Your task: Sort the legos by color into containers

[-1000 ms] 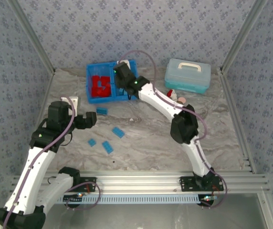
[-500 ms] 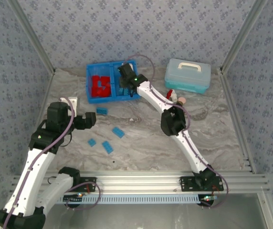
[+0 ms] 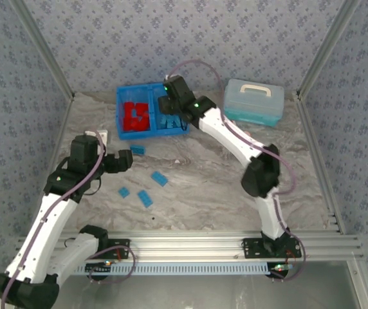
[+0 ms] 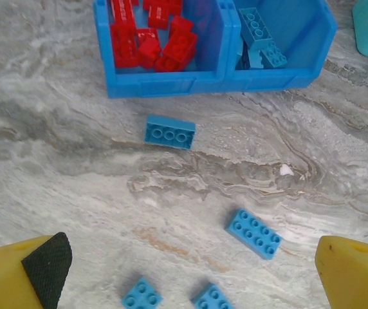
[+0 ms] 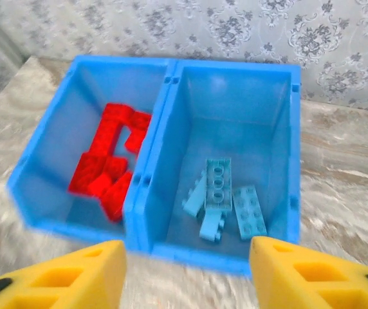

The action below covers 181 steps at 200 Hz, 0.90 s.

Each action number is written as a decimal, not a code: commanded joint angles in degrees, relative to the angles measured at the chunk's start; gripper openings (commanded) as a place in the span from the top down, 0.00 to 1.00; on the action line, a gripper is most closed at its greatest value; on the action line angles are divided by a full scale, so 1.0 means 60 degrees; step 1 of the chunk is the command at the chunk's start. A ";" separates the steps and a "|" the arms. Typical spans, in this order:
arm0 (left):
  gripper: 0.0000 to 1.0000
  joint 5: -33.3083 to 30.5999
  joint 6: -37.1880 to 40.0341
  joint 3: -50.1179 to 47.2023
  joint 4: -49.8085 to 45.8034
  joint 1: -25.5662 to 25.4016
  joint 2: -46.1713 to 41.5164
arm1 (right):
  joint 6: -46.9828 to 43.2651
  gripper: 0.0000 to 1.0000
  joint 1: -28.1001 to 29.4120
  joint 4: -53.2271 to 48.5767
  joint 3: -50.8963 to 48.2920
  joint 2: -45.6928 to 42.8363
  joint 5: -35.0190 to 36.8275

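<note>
The blue tray (image 3: 120, 103) stands at the back of the table, its two containers side by side. Red legos (image 3: 134, 116) fill the left one and light blue legos (image 3: 170, 121) lie in the right one. My right gripper (image 3: 171, 103) hovers over the right container, open and holding nothing; its wrist view shows the tray (image 5: 171, 67), the red legos (image 5: 110, 170) and the blue ones (image 5: 226, 196) beyond the right gripper (image 5: 187, 270). Several blue legos lie loose on the table (image 3: 138, 150) (image 3: 159, 178) (image 3: 145, 198). My left gripper (image 3: 127, 159) stands open, above them (image 4: 170, 132) (image 4: 254, 234).
A pale lidded box (image 3: 253, 102) with a white handle stands right of the tray. Metal frame posts and patterned walls close in the table on three sides.
The right gripper has opened and moved a little back and up over the right container. The left gripper has shifted slightly to the right, still open.
</note>
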 commanded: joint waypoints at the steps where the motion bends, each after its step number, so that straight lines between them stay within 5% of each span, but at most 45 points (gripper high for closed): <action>1: 0.01 -0.1087 -0.1954 -0.0298 0.0497 -0.0428 0.0277 | -0.0293 0.35 0.0464 0.1579 -0.2607 -0.2030 0.0417; 30: 0.01 -0.1700 -0.4879 -0.0917 0.1279 -0.0432 0.1423 | 0.0185 0.20 0.0610 0.2408 -0.5640 -0.4536 0.0435; 64: 0.01 -0.1440 -0.7108 -0.1520 0.3360 -0.0337 0.2768 | 0.0736 0.11 0.0642 0.1855 -0.6962 -0.6089 0.0707; 82: 0.01 -0.1015 -0.7585 -0.1286 0.4086 -0.0265 0.3791 | 0.0901 0.00 0.0628 0.1568 -0.7344 -0.6602 0.0774; 181: 0.08 -0.0291 -0.7741 0.0191 0.5110 0.0453 0.7434 | 0.0855 0.00 0.0575 0.1002 -0.8238 -0.7900 0.0896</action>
